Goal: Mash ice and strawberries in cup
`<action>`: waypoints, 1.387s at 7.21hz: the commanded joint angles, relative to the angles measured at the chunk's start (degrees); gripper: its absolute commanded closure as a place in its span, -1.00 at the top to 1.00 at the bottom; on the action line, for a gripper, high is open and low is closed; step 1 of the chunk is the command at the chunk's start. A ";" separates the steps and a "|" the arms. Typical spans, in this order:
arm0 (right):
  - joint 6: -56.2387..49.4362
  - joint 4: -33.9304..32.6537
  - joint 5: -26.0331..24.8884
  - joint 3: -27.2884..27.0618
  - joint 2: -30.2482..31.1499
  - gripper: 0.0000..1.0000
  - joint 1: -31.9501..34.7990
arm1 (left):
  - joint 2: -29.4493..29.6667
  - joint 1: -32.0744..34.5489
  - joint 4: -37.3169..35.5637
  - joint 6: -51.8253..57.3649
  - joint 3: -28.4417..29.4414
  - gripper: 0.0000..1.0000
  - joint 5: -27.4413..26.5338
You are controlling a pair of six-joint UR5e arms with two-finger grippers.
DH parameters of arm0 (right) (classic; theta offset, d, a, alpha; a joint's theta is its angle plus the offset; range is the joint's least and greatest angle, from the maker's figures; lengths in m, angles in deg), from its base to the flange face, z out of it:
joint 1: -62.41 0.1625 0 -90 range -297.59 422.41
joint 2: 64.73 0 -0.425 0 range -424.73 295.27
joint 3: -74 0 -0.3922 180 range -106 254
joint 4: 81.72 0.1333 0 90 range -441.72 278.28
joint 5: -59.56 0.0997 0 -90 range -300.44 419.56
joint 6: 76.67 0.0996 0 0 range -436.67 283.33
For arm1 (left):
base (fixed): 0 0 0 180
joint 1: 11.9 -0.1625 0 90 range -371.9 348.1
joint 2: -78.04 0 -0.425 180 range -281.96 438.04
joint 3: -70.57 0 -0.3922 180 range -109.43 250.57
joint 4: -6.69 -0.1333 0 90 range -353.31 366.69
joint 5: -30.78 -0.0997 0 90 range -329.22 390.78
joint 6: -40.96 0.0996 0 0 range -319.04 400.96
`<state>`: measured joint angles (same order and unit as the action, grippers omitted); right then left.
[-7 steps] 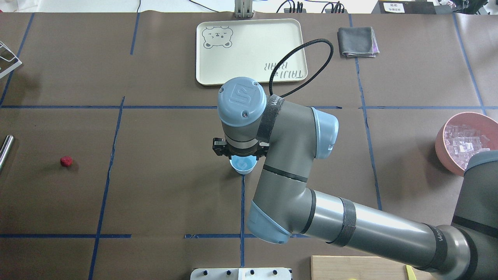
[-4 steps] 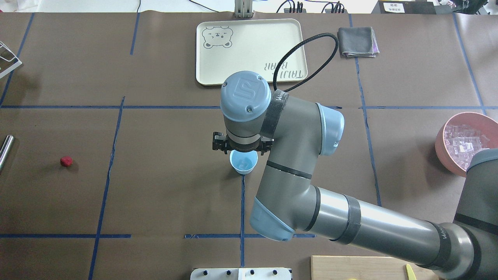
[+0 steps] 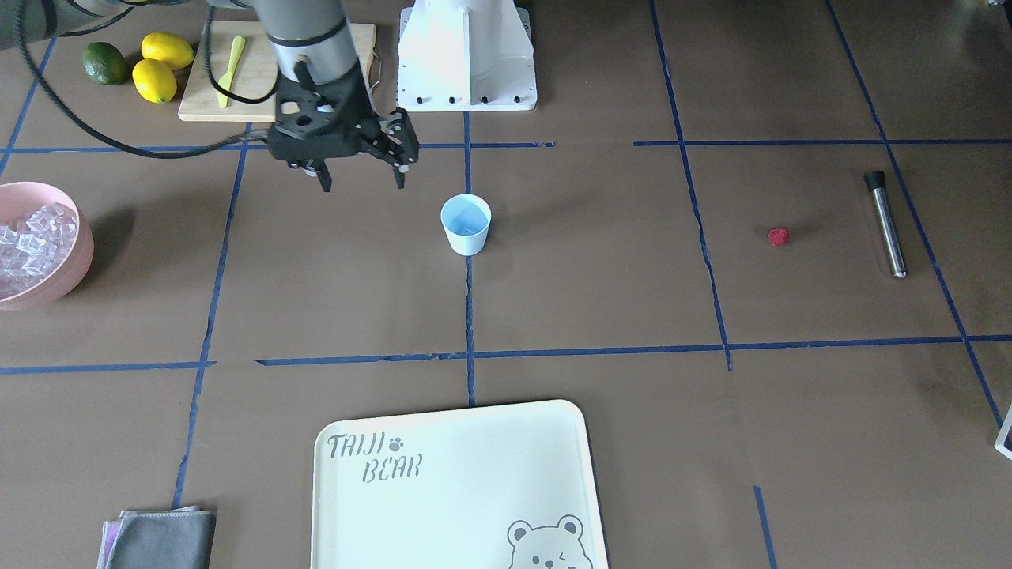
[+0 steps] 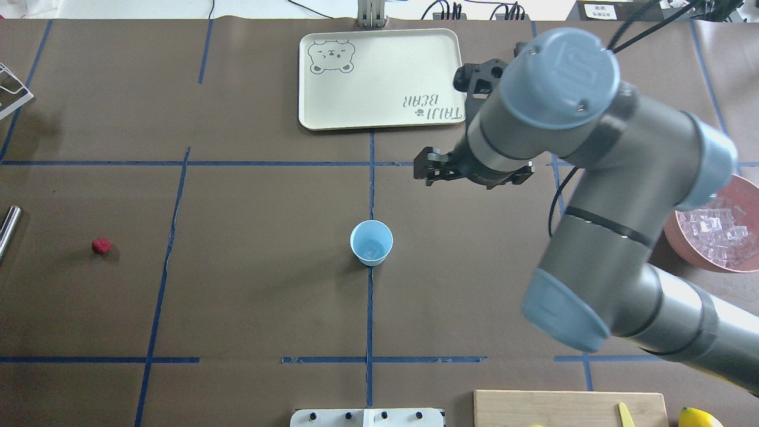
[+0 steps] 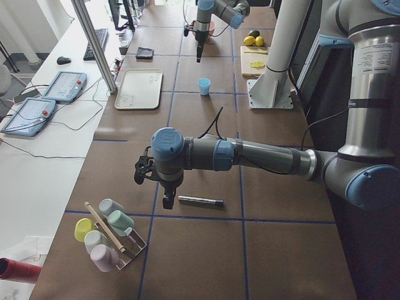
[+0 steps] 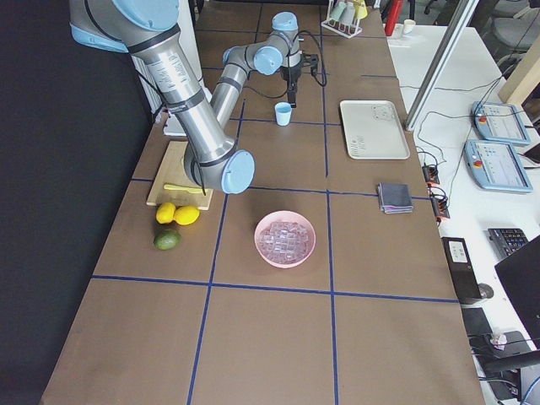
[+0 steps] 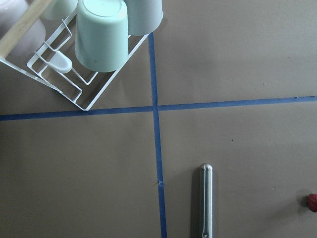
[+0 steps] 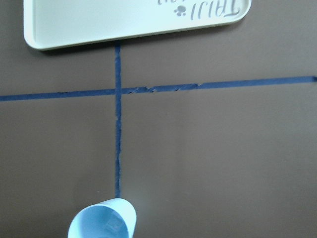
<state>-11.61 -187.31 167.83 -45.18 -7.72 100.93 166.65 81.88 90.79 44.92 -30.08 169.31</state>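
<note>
The light blue cup (image 3: 466, 225) stands upright at the table's middle and also shows in the overhead view (image 4: 371, 242); a faint clear piece lies in its bottom. My right gripper (image 3: 361, 182) is open and empty, hanging above the table to the cup's right side, clear of it. The ice (image 3: 28, 237) is heaped in a pink bowl (image 3: 83, 253) at the robot's far right. The red strawberry (image 4: 101, 246) lies alone on the table at the left. My left gripper (image 5: 166, 200) hangs by a metal muddler (image 5: 200, 201); I cannot tell whether it is open.
A cream bear tray (image 4: 379, 77) lies beyond the cup. A grey cloth (image 3: 158, 537) lies near it. A cutting board (image 3: 261, 79), lemons (image 3: 162, 67) and a green fruit (image 3: 105, 63) sit by the robot's base. A rack of cups (image 7: 74, 84) stands at the far left.
My right gripper has lifted off the cup and swung up and to the right, toward the tray and bowl side. The cup stands uncovered in the same spot.
</note>
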 commanded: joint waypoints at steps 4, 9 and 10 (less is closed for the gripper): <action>-27.15 7.34 10.38 -10.90 29.92 0.98 18.15 | -0.27 0.00 0.02 -0.01 -0.59 1.00 0.08; -43.17 27.98 17.59 5.35 45.55 0.98 29.42 | -0.62 0.09 -0.07 -0.97 -1.99 1.00 0.08; -42.73 27.98 17.68 6.75 45.64 0.96 29.50 | -0.63 0.09 -0.07 -0.98 -2.09 1.00 0.08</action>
<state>-54.12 -159.72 185.44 -40.59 37.61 130.07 166.09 81.94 90.72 44.11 -31.84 169.37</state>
